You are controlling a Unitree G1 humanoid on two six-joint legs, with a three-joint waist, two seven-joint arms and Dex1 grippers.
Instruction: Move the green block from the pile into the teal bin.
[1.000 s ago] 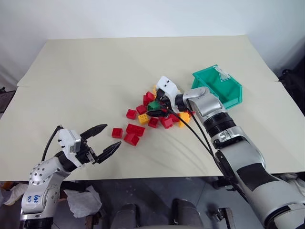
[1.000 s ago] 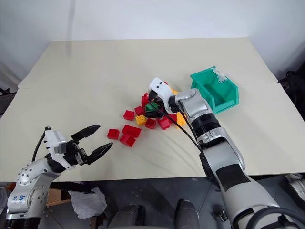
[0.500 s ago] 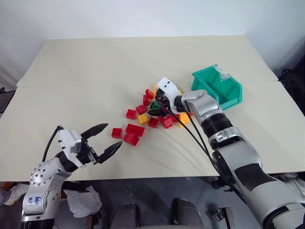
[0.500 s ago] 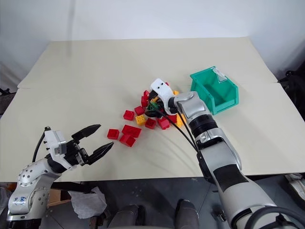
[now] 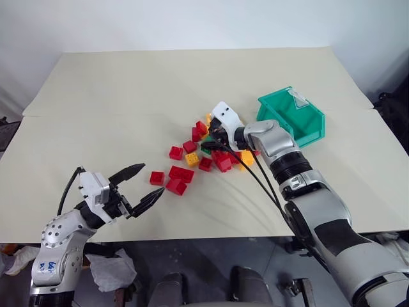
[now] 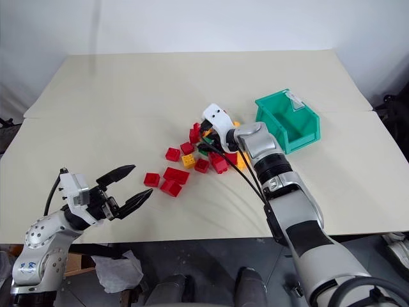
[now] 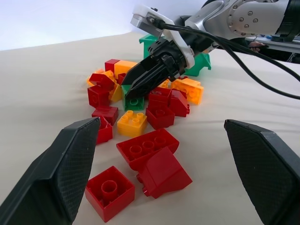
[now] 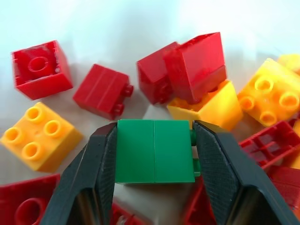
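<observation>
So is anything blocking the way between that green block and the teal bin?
Nothing visible blocks it. The right gripper has closed on the green block in the pile. Red and yellow-orange bricks crowd around it, but the teal bin sits just beyond, open-topped.
</observation>
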